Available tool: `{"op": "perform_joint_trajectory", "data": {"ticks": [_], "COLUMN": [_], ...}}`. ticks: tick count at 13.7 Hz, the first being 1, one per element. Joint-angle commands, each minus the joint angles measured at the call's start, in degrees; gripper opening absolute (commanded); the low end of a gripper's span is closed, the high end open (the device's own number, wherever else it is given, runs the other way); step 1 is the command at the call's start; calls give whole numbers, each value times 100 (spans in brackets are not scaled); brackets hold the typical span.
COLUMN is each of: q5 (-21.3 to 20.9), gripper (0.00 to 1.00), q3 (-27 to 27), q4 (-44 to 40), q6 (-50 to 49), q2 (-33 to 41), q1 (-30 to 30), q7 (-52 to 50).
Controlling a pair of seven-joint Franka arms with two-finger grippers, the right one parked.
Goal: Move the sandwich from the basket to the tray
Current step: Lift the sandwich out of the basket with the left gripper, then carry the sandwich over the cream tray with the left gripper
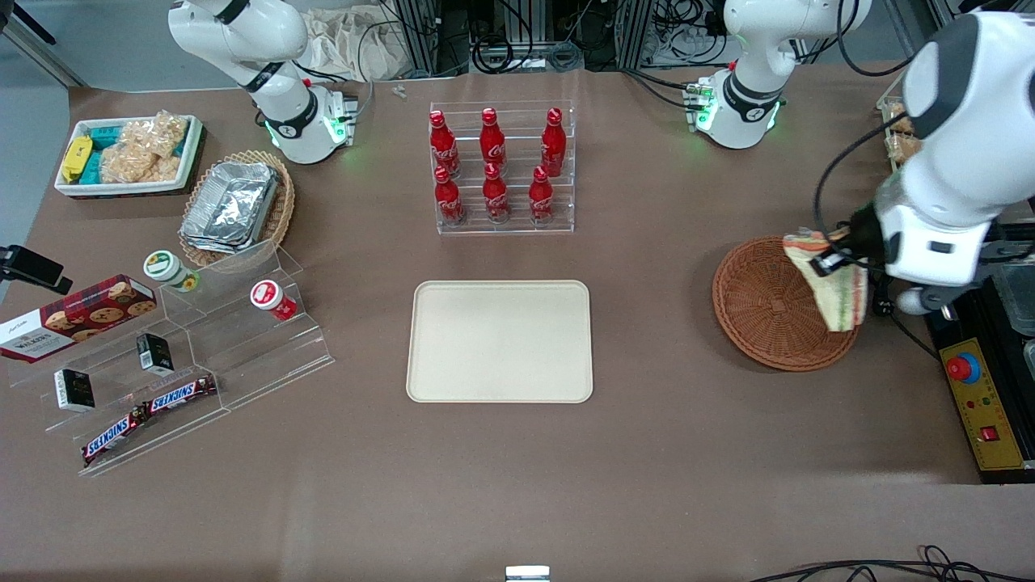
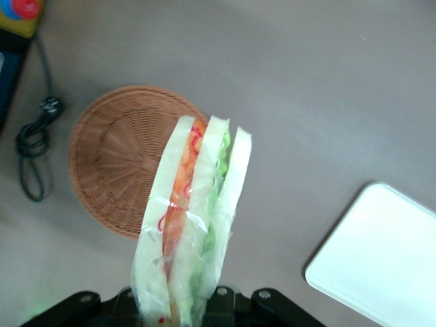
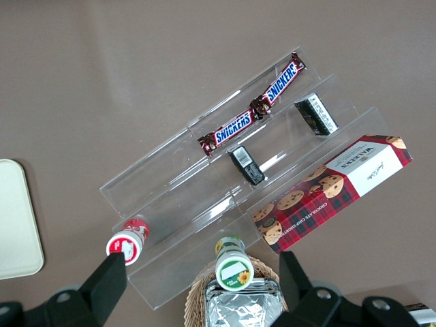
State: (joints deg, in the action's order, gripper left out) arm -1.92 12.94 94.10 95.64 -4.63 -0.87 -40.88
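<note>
My left gripper [image 1: 841, 257] is shut on the sandwich [image 1: 833, 283], a wrapped wedge with pale bread and green and orange filling, and holds it lifted above the round reddish-brown wicker basket [image 1: 768, 303], over its rim toward the working arm's end. The basket is empty. In the left wrist view the sandwich [image 2: 194, 218] hangs from the gripper [image 2: 180, 310] with the basket [image 2: 119, 160] below it and a corner of the cream tray [image 2: 381, 266] off to one side. The cream-beige tray [image 1: 500, 340] lies flat and bare at the table's middle.
A clear rack of red cola bottles [image 1: 497, 166] stands farther from the camera than the tray. Toward the parked arm's end are a tiered acrylic stand [image 1: 186, 356] with snacks, an oval basket of foil containers [image 1: 234, 206] and a white snack bin [image 1: 129, 153]. A control box [image 1: 982, 412] sits beside the basket.
</note>
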Motion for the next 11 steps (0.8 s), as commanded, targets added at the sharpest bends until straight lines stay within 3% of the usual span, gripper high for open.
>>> {"op": "perform_joint_trajectory", "data": {"ticks": [1,5,8,11], "q5": [-98,-309,-765,-1337], "gripper": [0,0,0,0], "q3": [795,1526,1527,1527], "q4": [-453,-673,-673,-673], "q6": [-99,382,981,1692], "q2": [-599,-1460,-2206,-2936], "q1": [-1,-316,-1027,-1319], "q7": [-7,-630,-1385,-2177]}}
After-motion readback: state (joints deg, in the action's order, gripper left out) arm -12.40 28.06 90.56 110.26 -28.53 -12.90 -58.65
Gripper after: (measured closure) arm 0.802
